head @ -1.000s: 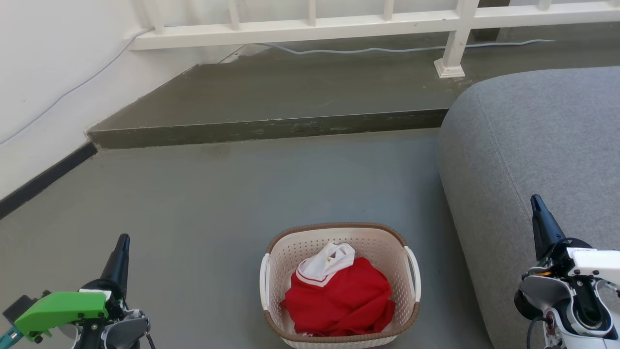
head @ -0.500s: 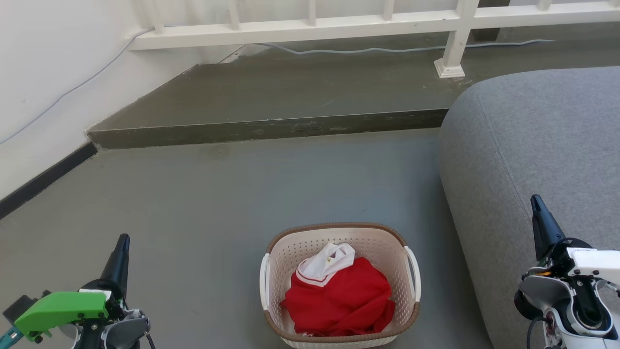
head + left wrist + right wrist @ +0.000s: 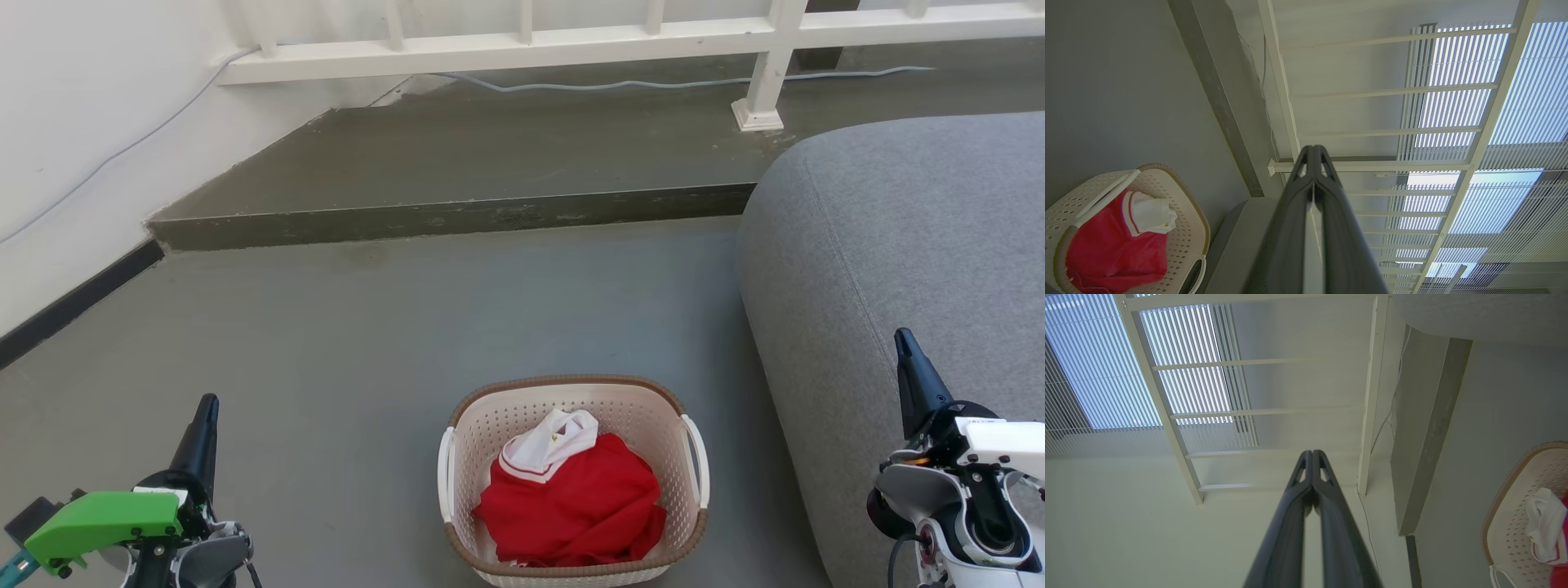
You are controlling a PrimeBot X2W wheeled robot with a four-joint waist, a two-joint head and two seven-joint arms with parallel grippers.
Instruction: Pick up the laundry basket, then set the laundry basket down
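Observation:
The laundry basket [image 3: 645, 408] stands on the grey floor at the bottom middle of the head view: cream perforated walls, brown rim, a white handle on each side. A red and white garment [image 3: 571, 498] lies inside. The basket [image 3: 1188, 220] also shows at the lower left of the left wrist view, and its rim [image 3: 1511, 486] at the right edge of the right wrist view. My left gripper [image 3: 208, 402] is shut and empty, well to the basket's left. My right gripper [image 3: 900, 336] is shut and empty, off to the basket's right over the sofa. Both sets of fingertips touch in the wrist views [image 3: 1313, 149] [image 3: 1312, 453].
A grey sofa [image 3: 898, 245] rises close to the basket's right side. A raised concrete step [image 3: 457, 216] crosses the floor beyond it, with a white railing [image 3: 571, 41] and a cable behind. A white wall [image 3: 73, 147] with dark skirting runs along the left.

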